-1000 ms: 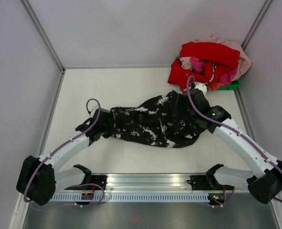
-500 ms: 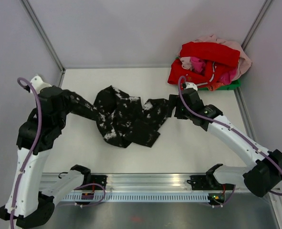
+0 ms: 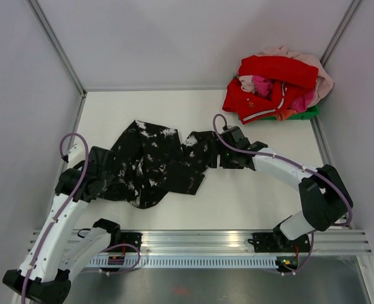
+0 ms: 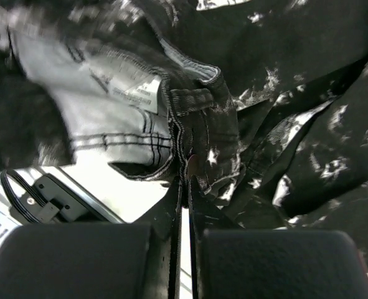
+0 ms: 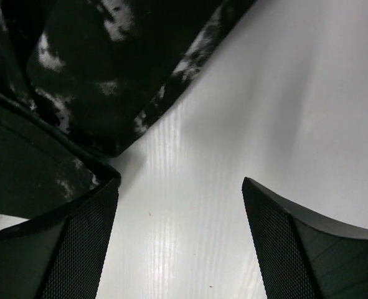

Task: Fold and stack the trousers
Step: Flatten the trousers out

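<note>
The black trousers [image 3: 155, 164] with white blotches lie crumpled across the middle of the table, running from the left arm to the right arm. My left gripper [image 3: 105, 182] is shut on their waistband at the left end; in the left wrist view the seam and a white label [image 4: 137, 93] sit just above the pinched jaws [image 4: 187, 177]. My right gripper [image 3: 225, 158] is open at the trousers' right end. Between its fingers [image 5: 90, 237] I see bare table, with the cloth's edge [image 5: 78, 75] up and to the left and one finger touching it.
A heap of red and pink clothes [image 3: 278, 82] sits on a green bin [image 3: 310, 113] in the back right corner. White walls close in the table on three sides. A metal rail [image 3: 199, 244] with the arm bases runs along the near edge.
My left arm has come down from its raised spot at the far left, toward the near side, dragging the waistband with it. The trousers have bunched leftward. The right gripper has followed to the left.
</note>
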`<action>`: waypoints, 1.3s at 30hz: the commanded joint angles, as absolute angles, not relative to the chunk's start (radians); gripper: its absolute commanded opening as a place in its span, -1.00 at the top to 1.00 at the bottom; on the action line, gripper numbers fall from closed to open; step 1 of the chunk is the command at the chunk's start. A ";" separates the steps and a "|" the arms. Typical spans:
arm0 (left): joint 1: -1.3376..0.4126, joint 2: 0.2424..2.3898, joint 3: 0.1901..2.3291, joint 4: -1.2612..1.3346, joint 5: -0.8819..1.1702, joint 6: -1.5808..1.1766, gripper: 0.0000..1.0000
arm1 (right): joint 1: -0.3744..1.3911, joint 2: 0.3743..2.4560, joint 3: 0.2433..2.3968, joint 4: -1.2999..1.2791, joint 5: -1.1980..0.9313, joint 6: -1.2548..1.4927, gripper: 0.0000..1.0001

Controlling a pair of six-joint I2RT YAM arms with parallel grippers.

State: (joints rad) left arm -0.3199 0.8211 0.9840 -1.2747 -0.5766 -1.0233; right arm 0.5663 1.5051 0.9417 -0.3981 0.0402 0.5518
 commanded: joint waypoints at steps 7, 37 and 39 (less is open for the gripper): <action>-0.319 0.810 0.962 -1.269 -0.583 -1.111 0.95 | 0.773 1.566 0.917 -0.091 -0.147 0.372 -0.70; -0.318 0.674 0.864 -1.175 -0.491 -1.069 0.95 | 0.819 1.729 1.100 -0.113 -0.154 0.230 1.00; -0.318 0.673 0.822 -1.076 -0.457 -1.043 0.95 | 0.804 1.607 1.086 -0.094 -0.031 0.247 1.00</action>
State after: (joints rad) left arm -0.3199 0.6785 0.8688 -1.2076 -0.5514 -1.0748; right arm 0.8120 1.7866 1.0569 -0.1181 -0.1722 0.2092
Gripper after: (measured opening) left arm 0.034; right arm 0.027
